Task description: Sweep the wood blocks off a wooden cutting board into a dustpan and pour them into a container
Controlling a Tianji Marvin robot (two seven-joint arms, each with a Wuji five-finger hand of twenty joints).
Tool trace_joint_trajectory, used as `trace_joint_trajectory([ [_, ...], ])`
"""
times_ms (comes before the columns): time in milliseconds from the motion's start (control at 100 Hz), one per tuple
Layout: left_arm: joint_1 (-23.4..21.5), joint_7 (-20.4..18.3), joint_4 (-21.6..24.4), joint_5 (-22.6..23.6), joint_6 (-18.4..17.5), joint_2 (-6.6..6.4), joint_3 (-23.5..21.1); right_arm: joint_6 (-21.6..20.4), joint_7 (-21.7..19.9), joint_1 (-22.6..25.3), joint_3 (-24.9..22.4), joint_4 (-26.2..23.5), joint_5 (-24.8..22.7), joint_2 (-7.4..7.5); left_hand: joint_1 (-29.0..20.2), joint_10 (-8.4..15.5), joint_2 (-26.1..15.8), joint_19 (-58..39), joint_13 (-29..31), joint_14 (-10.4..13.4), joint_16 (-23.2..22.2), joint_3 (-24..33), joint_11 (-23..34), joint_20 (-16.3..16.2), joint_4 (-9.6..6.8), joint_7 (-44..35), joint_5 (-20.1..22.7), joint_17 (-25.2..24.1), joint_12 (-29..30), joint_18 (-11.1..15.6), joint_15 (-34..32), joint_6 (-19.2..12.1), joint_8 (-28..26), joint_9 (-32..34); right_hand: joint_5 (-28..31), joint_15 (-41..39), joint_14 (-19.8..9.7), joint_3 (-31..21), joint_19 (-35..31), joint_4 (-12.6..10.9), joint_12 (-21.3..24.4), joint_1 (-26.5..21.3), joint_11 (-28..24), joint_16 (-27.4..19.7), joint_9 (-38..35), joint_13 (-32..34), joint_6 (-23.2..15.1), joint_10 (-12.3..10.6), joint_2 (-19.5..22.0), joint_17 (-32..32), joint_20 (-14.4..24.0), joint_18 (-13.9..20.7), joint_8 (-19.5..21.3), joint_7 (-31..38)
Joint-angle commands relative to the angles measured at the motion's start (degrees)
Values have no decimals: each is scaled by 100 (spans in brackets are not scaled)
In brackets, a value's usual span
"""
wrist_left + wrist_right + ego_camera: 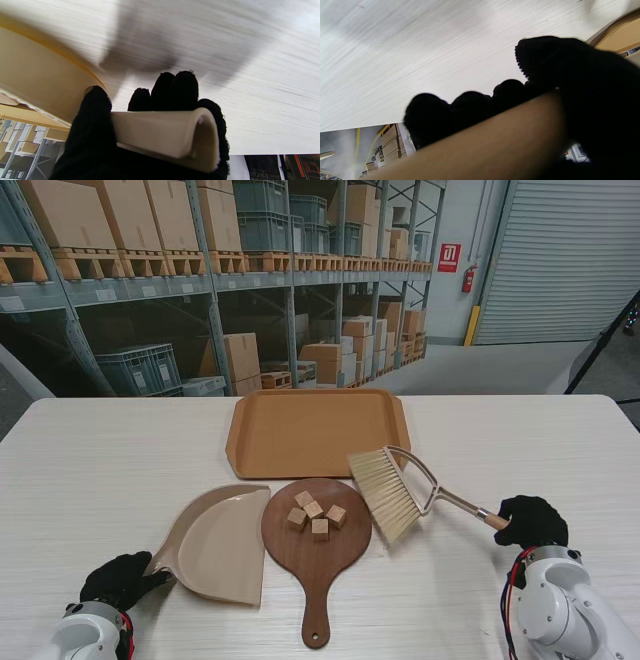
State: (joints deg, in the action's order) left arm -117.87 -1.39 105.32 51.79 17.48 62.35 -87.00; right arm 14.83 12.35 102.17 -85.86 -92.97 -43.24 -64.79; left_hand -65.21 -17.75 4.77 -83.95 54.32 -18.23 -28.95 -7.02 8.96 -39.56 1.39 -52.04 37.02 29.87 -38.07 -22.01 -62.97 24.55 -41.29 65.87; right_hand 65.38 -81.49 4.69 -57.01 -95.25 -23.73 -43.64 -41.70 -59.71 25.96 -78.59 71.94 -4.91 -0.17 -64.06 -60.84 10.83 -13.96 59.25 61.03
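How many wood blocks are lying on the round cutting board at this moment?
5, clustered on the cutting board: the farthest block, the middle block, the left block, the right block and the nearest block.

The left robot hand (120,580) and right robot hand (532,520) are each curled tight around a handle.

White table (100,460), warehouse shelving (200,270), cardboard boxes (240,355), roller door (570,260)
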Motion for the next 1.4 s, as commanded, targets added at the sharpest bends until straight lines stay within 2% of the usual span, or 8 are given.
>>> trace_joint_trajectory([
  [0, -42, -107, 60, 16, -13, 4, 13, -24, -79, -22, 60, 14, -15, -11, -593, 1833, -807, 100, 585, 1076, 7, 587, 6194, 11, -16, -200, 543, -84, 8, 181, -54, -273, 83, 417, 992, -275, -7, -3295, -762, -243, -77, -972, -192, -55, -436, 236, -966, -78, 602, -160, -89, -183, 186, 649],
  [440, -90, -113, 146, -6, 55, 10, 36, -183, -127, -298, 510, 284, 24, 15, -589, 1827, -794, 100, 583, 1067, 10, 592, 6184, 10, -16, -195, 548, -83, 11, 181, -39, -281, 108, 415, 985, -222, -49, -3295, -754, -188, -56, -955, -161, -82, -432, 239, -974, -101, 595, -149, -95, -173, 194, 636],
  [820, -96, -173, 192, -37, 90, 4, 71, -142, -105, -587, 947, 446, 304, -25, -593, 1736, -721, 106, 567, 1016, 33, 602, 6029, 11, -20, -89, 600, -86, 65, 181, 42, -311, 229, 414, 967, -206, -59, -3295, -740, -146, -50, -949, -132, -85, -434, 240, -987, -111, 586, -133, -97, -153, 195, 619],
  [1140, -102, -214, 223, -54, 103, 0, 77, 13, -83, -963, 1433, 644, 581, -82, -555, 1522, -293, 108, 604, 885, 108, 681, 5447, 12, -69, 57, 790, -86, 266, 181, 358, -401, 675, 493, 938, -173, -67, -3295, -716, -97, -34, -935, -86, -102, -430, 241, -997, -110, 584, -108, -103, -145, 190, 598],
  [1390, -90, -245, 228, -56, 100, -5, 82, 126, -39, -1312, 1774, 786, 762, -138, -522, 1474, 56, 238, 740, 800, 153, 764, 5169, 105, -76, 31, 871, 42, 369, 108, 557, -451, 922, 562, 910, -129, -65, -3295, -697, -40, -24, -925, -37, -127, -430, 239, -1006, -130, 584, -89, -106, -131, 182, 578],
])
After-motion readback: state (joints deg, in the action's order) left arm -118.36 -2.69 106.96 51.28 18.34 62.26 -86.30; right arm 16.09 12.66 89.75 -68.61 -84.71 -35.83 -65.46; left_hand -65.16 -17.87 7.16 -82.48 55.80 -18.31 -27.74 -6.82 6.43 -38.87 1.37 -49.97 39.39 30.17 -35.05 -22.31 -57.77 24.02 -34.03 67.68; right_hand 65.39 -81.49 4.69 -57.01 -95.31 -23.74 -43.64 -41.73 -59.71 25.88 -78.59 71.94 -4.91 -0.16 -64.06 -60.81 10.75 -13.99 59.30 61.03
